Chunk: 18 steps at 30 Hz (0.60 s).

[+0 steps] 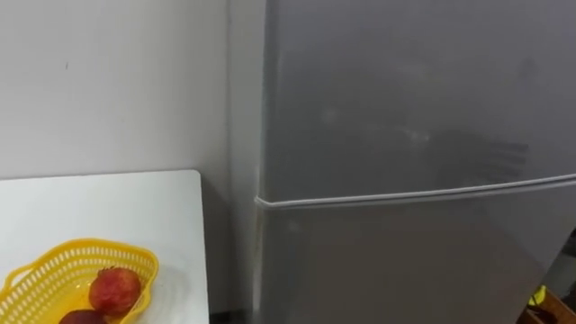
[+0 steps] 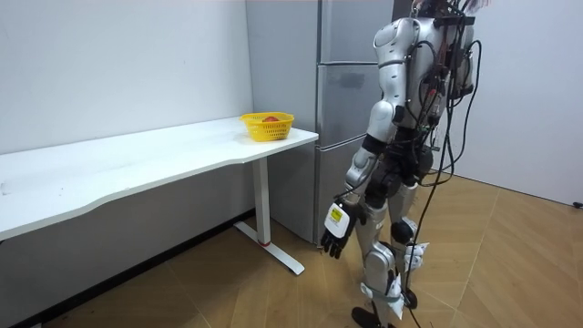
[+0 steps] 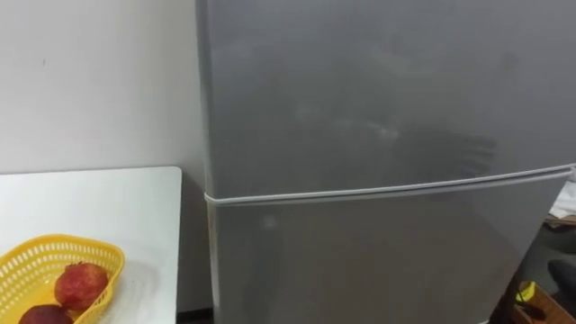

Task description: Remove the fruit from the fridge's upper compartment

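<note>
The tall grey three-door metal fridge [image 1: 405,108] stands closed before the robot, so the thing to fetch lies hidden behind its upper door [image 1: 414,81], above the pale seam strip [image 1: 405,194]. That door is stiff, and its flat face looks smooth and slippery. It probably needs hooked fingers at a side edge or along the seam, though I cannot tell which. The left hand [image 2: 335,228] hangs low in front of the fridge, fingers relaxed and empty. Left of the fridge, a yellow plastic mesh basket [image 1: 54,265] with round red fruit [image 1: 114,290] sits on a white table [image 1: 108,202].
</note>
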Tool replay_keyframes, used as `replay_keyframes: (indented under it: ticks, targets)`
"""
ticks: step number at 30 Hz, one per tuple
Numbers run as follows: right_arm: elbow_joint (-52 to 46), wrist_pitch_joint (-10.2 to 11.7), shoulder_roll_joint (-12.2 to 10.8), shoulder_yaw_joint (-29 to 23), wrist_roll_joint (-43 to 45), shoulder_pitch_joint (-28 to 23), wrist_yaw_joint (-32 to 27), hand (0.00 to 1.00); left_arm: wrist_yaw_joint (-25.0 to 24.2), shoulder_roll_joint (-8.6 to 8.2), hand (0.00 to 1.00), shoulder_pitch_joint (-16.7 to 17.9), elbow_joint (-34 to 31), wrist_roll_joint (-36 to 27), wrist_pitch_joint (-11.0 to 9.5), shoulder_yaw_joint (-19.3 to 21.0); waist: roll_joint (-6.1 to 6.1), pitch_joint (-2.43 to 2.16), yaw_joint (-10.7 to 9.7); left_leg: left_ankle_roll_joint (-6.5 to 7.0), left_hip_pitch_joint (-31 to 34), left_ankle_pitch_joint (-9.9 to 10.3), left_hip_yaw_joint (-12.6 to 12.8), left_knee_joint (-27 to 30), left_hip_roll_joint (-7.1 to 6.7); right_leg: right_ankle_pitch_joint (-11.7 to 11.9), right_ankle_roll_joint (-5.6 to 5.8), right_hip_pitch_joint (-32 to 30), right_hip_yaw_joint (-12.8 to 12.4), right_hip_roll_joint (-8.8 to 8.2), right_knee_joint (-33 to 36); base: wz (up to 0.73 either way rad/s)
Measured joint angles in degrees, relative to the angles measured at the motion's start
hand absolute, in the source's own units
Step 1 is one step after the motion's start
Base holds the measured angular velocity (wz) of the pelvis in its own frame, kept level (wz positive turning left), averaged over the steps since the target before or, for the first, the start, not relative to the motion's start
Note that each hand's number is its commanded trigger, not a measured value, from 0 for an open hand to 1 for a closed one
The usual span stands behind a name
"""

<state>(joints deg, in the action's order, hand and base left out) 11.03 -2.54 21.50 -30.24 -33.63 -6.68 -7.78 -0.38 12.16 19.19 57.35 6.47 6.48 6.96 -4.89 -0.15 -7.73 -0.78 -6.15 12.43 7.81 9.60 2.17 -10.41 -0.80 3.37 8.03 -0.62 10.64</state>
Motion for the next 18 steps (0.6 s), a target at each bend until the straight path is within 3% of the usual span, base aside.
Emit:
replay_keyframes:
  ticks: [5, 7, 13, 18]
  targets:
    - [8.8, 0.1, -2.5, 5.5, 12.2, -3.1, -3.0, 0.00, -0.2, -0.02, 0.00, -1.2, -0.4, 0.4, 0.0, -0.5, 0.67, -0.17, 1.0, 0.00, 0.4, 0.0, 0.2, 0.0, 0.06, 0.0, -0.03, -0.4, -0.1, 0.08, 0.1, -0.01]
    - [15.5, 0.1, -4.2, 9.4, 17.6, -4.9, -3.0, 0.00, -0.2, -0.03, 0.00, -2.3, -0.1, -0.2, -0.3, -0.5, 0.64, -0.04, 2.0, 0.00, -0.2, 0.0, 0.2, 0.0, 0.06, 0.0, -0.04, -0.4, -0.1, 0.07, 0.1, 0.00]
    - [37.0, 0.0, -6.2, 18.7, 23.9, -4.9, 1.8, 0.00, -0.3, -0.13, 0.00, -3.5, 0.6, 0.1, -1.3, -1.7, 1.50, 0.05, 4.0, 0.00, -0.4, 0.0, 0.2, -0.2, 0.00, 0.0, 0.03, -0.1, 0.0, 0.01, 0.0, -0.01]
    - [50.4, 0.0, -7.6, 22.2, 24.6, -4.6, 6.6, 0.00, -0.4, -0.08, 0.00, -3.8, 3.2, 0.3, -1.7, -2.8, 2.06, 0.23, 4.3, 0.00, -0.5, 0.0, -0.5, -0.1, -0.12, -0.1, 0.10, 1.0, 0.5, -0.06, -0.3, 0.07]
